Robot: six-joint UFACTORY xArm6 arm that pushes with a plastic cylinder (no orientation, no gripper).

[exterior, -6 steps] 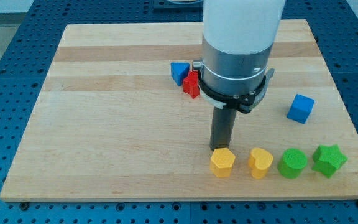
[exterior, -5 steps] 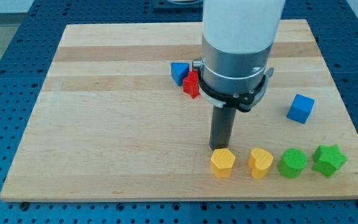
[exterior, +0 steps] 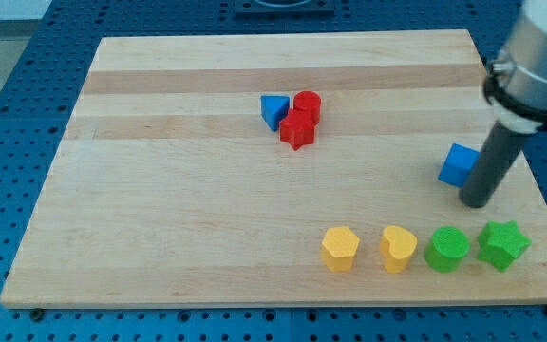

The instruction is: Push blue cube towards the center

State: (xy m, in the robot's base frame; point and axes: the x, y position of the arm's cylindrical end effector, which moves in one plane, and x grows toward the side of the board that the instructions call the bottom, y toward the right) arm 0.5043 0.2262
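One blue cube has the rod's bare tip, holding nothing, touching its lower right side, so the approach looks complete and a leftward push toward the wooden board's centre seems next

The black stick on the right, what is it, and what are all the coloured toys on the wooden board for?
That black stick is the end of a robot arm. It has no pincer, so it holds nothing; it only pushes things. My tip rests on the wooden board, right beside the blue cube, on the cube's right and a little below it. The job is to push that cube towards the middle.

There is just one camera, looking down at the board from the front.

Near the top middle sit a blue triangular block, a red cylinder and a red star-like block, close together. Along the bottom is a row: a yellow hexagon, a yellow heart, a green cylinder and a green star.
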